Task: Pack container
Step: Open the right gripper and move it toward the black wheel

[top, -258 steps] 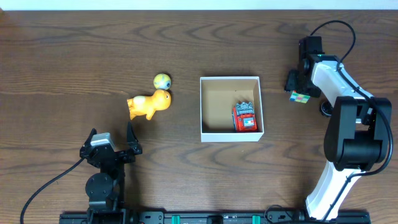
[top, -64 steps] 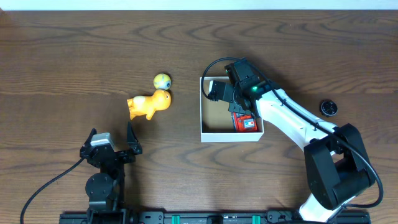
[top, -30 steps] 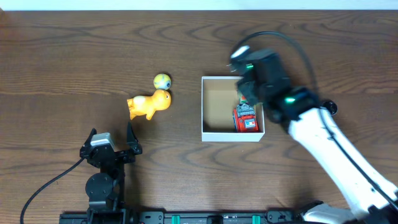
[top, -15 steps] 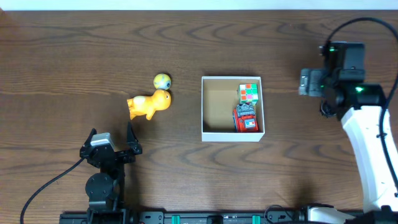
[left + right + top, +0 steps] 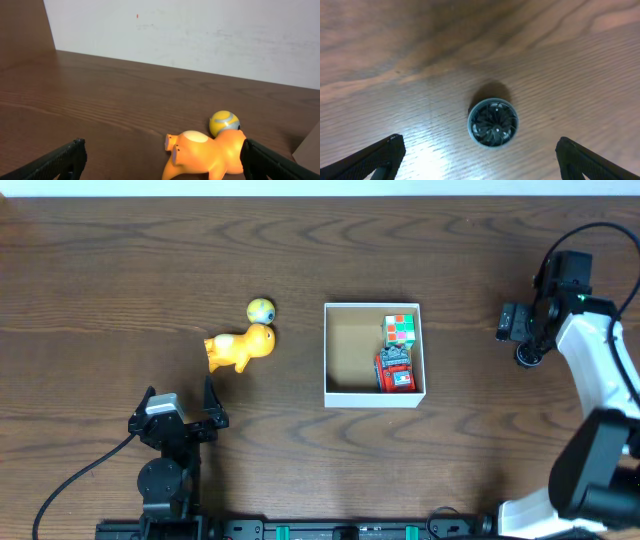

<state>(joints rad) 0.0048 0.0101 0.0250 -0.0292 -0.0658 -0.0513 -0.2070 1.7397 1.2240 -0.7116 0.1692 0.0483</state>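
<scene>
The container [image 5: 350, 350], square and shallow with thin white walls and a brown cardboard floor, sits on a dark, grained wooden table [image 5: 120, 270]. Against its right wall lie a multicoloured cube [image 5: 400, 330] and a red toy vehicle [image 5: 394, 370]. Left of the container, a glossy orange figure [image 5: 240, 348] touches a small yellow ball [image 5: 260, 309]. Well right of it lies a dark ribbed disc [image 5: 493, 122]. The right gripper [image 5: 515, 322] above the disc and the left gripper [image 5: 180, 394], left of the container, are both released and empty. The wall [image 5: 200, 35] is white.

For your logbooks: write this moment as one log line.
container: cube, red toy; outside: orange toy, ball; left gripper open; right gripper open above disc
</scene>
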